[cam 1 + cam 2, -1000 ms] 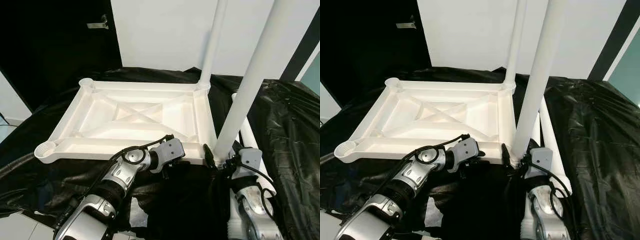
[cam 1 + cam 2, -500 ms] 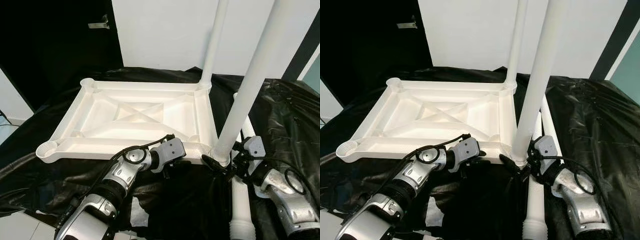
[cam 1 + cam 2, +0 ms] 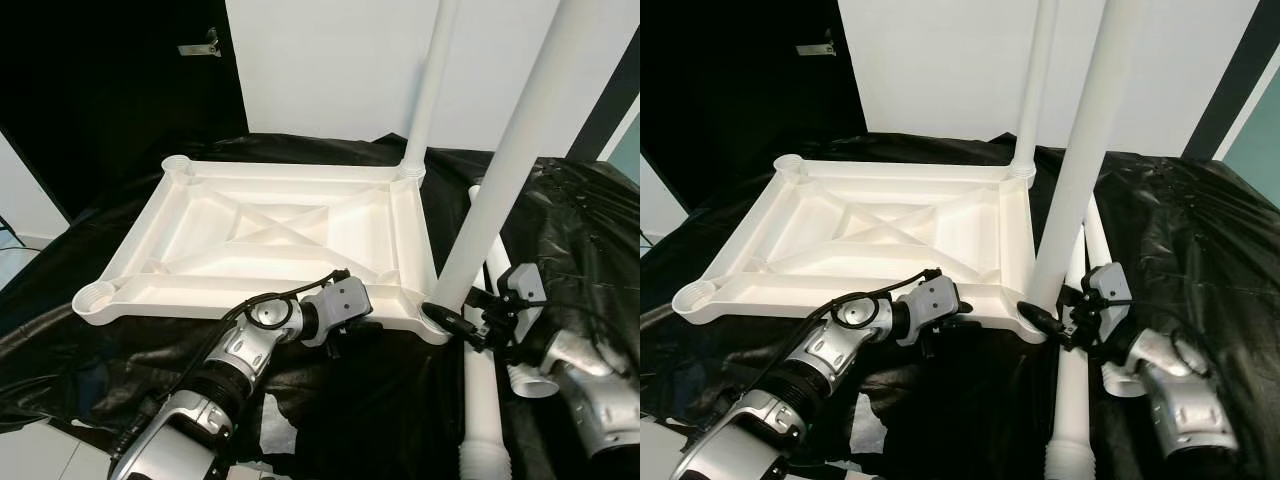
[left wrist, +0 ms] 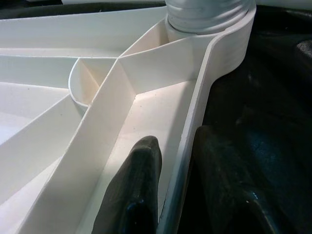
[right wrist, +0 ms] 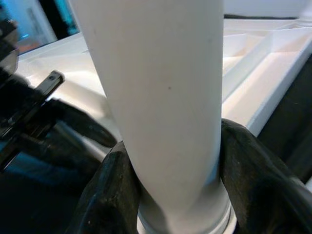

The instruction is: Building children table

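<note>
Tabletop: I see the white plastic tabletop [image 3: 270, 240] lying upside down on the black sheet [image 3: 560, 230], underside up, with raised rim, cross ribs and a round socket at each corner.
Sockets, far right: a white leg [image 3: 428, 90] stands upright in the far right socket.
Sockets, near right: a second white leg [image 3: 500, 170] stands in the near right socket, leaning slightly to the right as it rises. Its ribbed foot sits inside the socket collar in my left wrist view.
Sockets, left side: the near left socket [image 3: 95, 298] and far left socket [image 3: 174, 163] stand open, nothing in them.
Spare legs: two more white legs [image 3: 482, 400] lie on the sheet just right of the tabletop, pointing toward me.
Right gripper: my right gripper [image 3: 447, 318] is at the base of the near leg, clenched around it. The right wrist view shows one black finger [image 5: 112, 190] pressed on each side of the tube, just above its collar.
Left gripper: my left gripper [image 4: 168, 195] pinches the tabletop's near rim, left of the near right socket. One finger [image 4: 136, 185] rests inside the tray against the rim wall, the other outside on the sheet side.
Surroundings: white wall behind, black door at far left.
</note>
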Robot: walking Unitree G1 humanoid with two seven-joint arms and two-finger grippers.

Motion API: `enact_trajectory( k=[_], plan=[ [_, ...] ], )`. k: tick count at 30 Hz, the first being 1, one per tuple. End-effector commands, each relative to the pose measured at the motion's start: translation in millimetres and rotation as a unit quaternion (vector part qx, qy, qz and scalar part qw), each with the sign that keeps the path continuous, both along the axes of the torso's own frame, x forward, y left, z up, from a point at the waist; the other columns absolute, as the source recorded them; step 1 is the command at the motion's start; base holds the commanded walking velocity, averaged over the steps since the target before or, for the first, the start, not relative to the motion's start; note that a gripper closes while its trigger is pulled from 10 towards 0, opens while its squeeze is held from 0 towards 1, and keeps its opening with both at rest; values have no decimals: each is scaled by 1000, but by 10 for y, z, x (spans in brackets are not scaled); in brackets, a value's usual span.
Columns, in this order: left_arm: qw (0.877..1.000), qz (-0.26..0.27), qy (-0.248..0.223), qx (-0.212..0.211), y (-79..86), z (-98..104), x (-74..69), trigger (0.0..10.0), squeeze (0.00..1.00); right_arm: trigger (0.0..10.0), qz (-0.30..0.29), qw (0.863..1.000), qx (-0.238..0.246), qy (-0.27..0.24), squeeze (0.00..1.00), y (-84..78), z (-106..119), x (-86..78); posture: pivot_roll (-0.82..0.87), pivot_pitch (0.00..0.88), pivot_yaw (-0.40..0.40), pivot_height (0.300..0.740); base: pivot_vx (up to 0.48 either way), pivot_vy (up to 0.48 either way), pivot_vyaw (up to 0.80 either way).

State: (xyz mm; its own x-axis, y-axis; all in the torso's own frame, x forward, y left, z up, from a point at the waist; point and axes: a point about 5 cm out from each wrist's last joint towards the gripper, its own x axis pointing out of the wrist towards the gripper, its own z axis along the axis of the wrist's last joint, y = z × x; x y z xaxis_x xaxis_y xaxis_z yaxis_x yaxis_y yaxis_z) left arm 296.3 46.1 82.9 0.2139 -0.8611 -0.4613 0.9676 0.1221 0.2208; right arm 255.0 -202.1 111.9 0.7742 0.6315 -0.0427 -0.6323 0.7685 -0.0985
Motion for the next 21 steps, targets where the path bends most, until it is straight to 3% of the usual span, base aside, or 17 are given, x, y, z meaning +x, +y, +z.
enact_trajectory(
  k=[1,2,3,5,6,7,9,11,12,16,18,19,20,21],
  plan=[
    [994,-13,89,63,90,-420,-236,10000,0,0,-28,999,27,-17,0,128,-6,-31,13,0,-28,740,0,0,0],
    [994,-13,89,63,90,-420,-236,10000,0,0,-28,999,27,-17,0,128,-6,-31,13,0,-28,740,0,0,0],
    [994,-13,89,63,90,-423,-240,10000,0,0,-67,997,44,-23,0,177,-33,-67,13,0,-28,740,0,0,0],
    [994,-13,89,63,90,-423,-240,10000,0,0,-67,997,44,-23,0,177,-33,-67,13,0,-28,740,0,0,0],
    [994,-14,89,63,88,-422,-240,10000,0,0,-116,991,63,-25,0,209,-70,-108,11,0,-27,740,0,0,0],
    [994,-14,89,63,88,-422,-240,10000,0,0,-116,991,63,-25,0,209,-70,-108,11,0,-27,740,0,0,0],
    [994,-15,89,64,81,-417,-234,10000,0,0,-221,971,90,-28,0,236,-126,-180,2,0,-23,740,0,0,0],
    [994,-15,89,64,81,-417,-234,10000,0,0,-221,971,90,-28,0,236,-126,-180,2,0,-23,740,0,0,0],
    [994,-17,88,64,72,-416,-234,10000,0,0,-295,950,97,-35,0,231,-138,-196,0,0,-23,740,0,0,0],
    [994,-20,89,64,63,-419,-241,10000,0,0,-341,935,91,-42,0,234,-136,-199,0,0,-20,740,0,0,0],
    [994,-20,89,65,63,-420,-242,10000,0,0,-345,934,87,-42,0,223,-141,-199,0,0,-19,740,0,0,0],
    [994,-21,89,65,63,-421,-243,10000,0,3451,-349,932,85,-41,0,217,-144,-201,-1,0,-19,740,0,0,0],
    [994,-21,89,66,68,-422,-242,10000,0,7961,-334,938,84,-40,1000,243,-145,-198,-2,0,-18,740,0,0,0],
    [994,-21,89,66,68,-422,-242,10000,0,7961,-334,938,84,-40,1000,243,-145,-198,-2,0,-18,740,0,0,0]
  ],
)
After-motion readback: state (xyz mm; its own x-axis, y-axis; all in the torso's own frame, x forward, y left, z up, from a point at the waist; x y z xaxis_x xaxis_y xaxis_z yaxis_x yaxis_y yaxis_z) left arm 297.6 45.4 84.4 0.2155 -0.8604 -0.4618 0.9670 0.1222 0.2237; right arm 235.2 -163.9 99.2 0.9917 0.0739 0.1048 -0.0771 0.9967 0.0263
